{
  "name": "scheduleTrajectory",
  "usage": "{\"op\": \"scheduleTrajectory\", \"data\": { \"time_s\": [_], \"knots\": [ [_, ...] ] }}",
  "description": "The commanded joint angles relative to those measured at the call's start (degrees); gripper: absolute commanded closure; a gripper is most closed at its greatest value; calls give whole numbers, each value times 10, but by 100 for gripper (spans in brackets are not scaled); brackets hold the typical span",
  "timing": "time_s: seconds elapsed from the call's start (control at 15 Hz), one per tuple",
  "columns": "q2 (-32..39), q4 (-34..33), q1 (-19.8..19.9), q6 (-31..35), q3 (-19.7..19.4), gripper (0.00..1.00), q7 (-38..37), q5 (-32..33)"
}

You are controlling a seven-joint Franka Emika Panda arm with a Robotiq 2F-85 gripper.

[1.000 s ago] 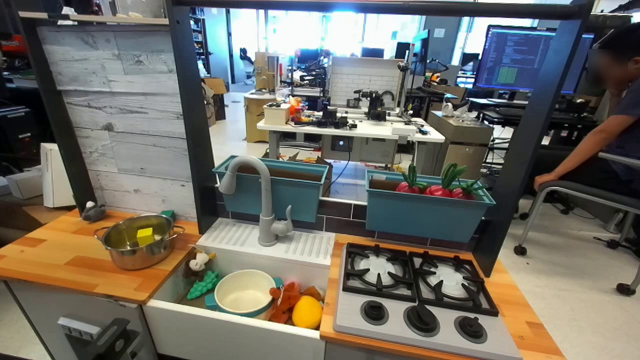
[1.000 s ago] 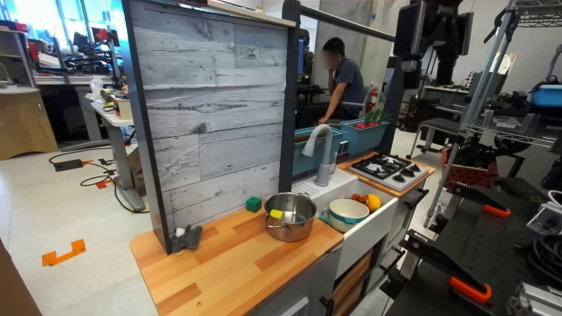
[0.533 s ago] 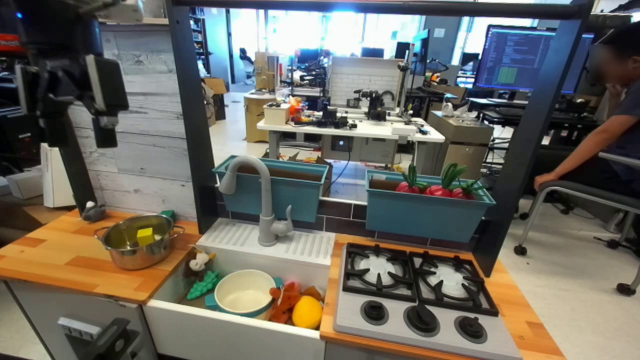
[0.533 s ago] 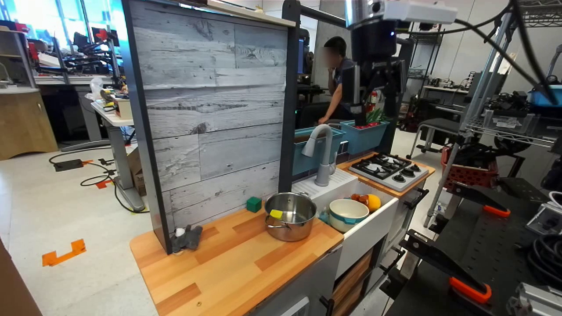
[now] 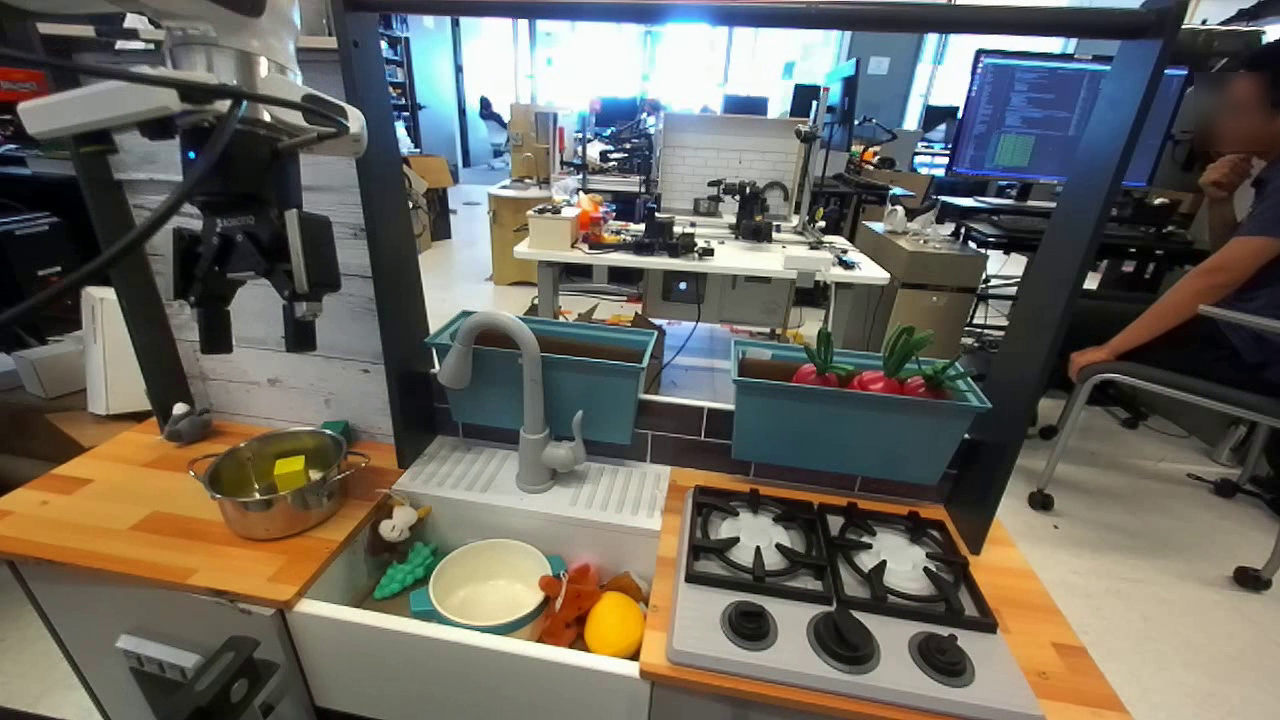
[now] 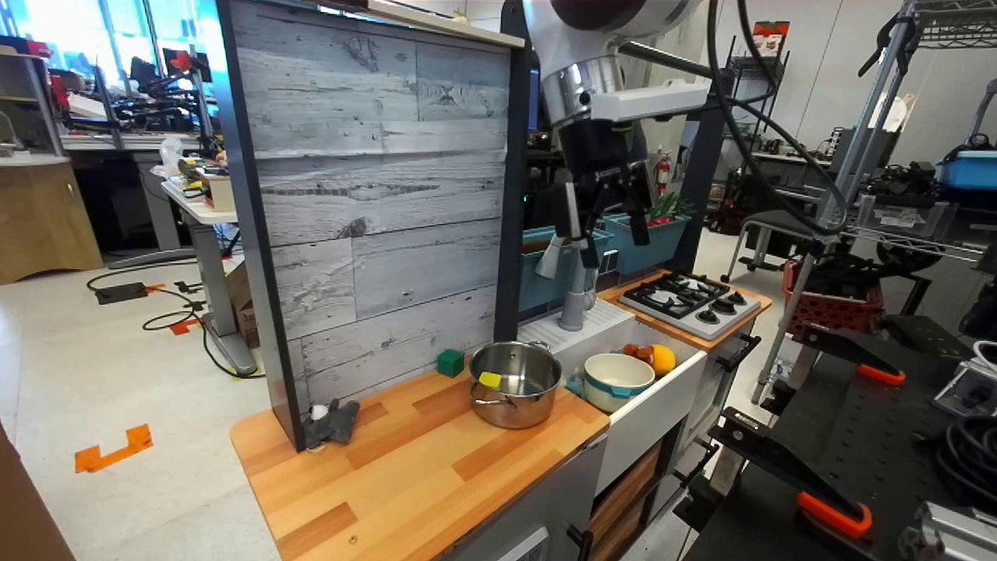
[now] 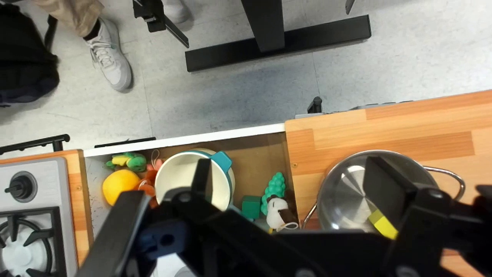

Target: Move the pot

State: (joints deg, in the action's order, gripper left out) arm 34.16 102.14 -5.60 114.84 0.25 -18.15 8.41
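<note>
The pot [image 5: 275, 515] is shiny silver metal with two side handles. It stands upright on the wooden counter beside the sink and shows in both exterior views [image 6: 518, 411]. A yellow block [image 6: 490, 380] lies inside it. My gripper [image 5: 257, 335] is open and empty, fingers pointing down, well above the counter and sink; it also shows in an exterior view [image 6: 614, 245]. In the wrist view, the gripper [image 7: 288, 175] has one finger in front of the pot [image 7: 338, 188], partly hiding it and the yellow block, and the other in front of the white bowl.
The sink [image 5: 450, 655] holds a white bowl [image 5: 490, 585] with teal handles and several toys. A grey faucet [image 5: 533, 400] stands behind it. A stove [image 5: 850, 600] lies beyond. A green block [image 6: 450, 362] and a grey toy [image 6: 331, 423] sit near the back panel [image 6: 389, 195].
My gripper has come into view in an exterior view and moved down towards the counter and sink, staying open. The pot and the yellow block have not moved.
</note>
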Motion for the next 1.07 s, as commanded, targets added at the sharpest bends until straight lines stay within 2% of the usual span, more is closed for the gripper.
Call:
{"op": "scheduleTrajectory", "data": {
  "time_s": [0.0,0.33,0.4,0.67,0.8,1.0],
  "knots": [
    [83,-106,-14,-65,-16,0,2,1],
    [167,-178,-18,-63,-24,0,-13,-8],
    [176,-175,-17,-43,-23,0,-18,-12],
    [216,-148,-9,123,-12,0,-34,-58],
    [240,-148,-17,176,-17,0,-36,-68],
    [268,-156,-24,198,-23,0,-35,-74]
  ]
}}
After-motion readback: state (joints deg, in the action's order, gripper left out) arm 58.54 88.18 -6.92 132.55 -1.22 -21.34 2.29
